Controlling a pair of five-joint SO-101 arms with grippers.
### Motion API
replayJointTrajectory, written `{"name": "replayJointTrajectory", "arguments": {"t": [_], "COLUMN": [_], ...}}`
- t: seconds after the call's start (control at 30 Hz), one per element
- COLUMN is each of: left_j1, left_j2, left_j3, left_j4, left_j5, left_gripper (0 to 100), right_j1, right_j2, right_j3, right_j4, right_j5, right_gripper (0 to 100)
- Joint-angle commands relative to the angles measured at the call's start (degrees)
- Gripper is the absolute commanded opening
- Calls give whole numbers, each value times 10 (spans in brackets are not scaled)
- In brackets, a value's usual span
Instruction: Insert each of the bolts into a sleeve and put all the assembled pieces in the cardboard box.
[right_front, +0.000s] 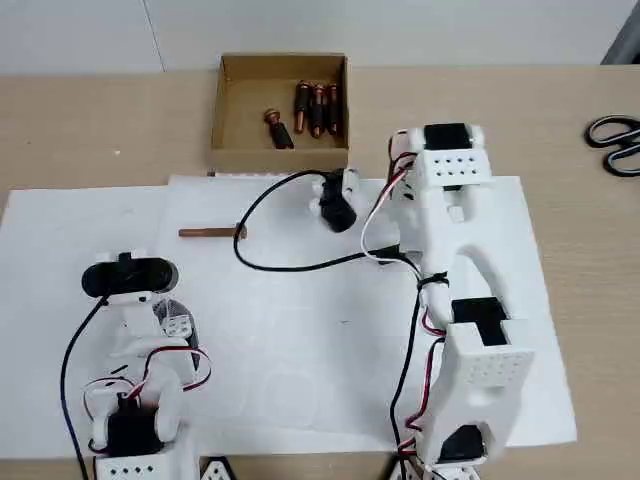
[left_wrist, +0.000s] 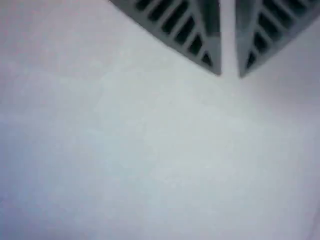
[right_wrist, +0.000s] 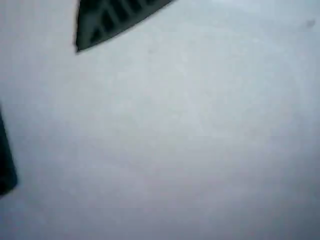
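**One bolt loose in front of the box, four pieces already inside**

The cardboard box (right_front: 280, 157) holds four assembled pieces (right_front: 316, 108). Three lie side by side toward its right wall, and a fourth lies tilted near its middle. One bare bolt (right_front: 212, 232) lies on the white paper sheet (right_front: 300, 340) a little in front of the box's front wall, roughly parallel to it and touching nothing.

The right gripper (right_front: 335, 205) hovers just in front of the box's front right corner, its jaws spread and empty. The left gripper (left_wrist: 230, 74) sits well back from the box, low over the paper. Its fingers (left_wrist: 190, 25) are drawn together to a thin slit with nothing between them.

The likeliest trouble is the bolt itself. It is a slim, round, smooth metal rod that lies flat, so a pinch that lands off-centre could send it rolling or squirt it out sideways. A black cable (right_front: 262, 262) loops across the paper in front of the box, close to the bolt's headed end. If the right arm swings that way, it could drag the loop into the bolt. The box is light, low-walled card, and a brush from the gripper could shove it or jostle the pieces inside. The thin paper could also wrinkle or slide under a low finger.

The finished pieces look like dark cylinders with copper-coloured ends. The gripper fingers are ribbed plastic wedges. Scissors (right_front: 615, 145) lie well off to the box's right.
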Motion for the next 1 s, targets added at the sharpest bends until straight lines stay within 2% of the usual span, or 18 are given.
{"name": "replayJointTrajectory", "arguments": {"t": [0.0, 0.97], "left_j1": [-1, 0], "left_j2": [-5, -5], "left_j3": [-3, -3], "left_j4": [-11, -11], "left_j5": [1, 0], "left_gripper": [7, 7], "right_j1": [-5, -7], "right_j2": [7, 168], "right_j3": [-3, -5], "right_j4": [-22, -162], "right_j5": [5, 5], "right_gripper": [184, 183]}}
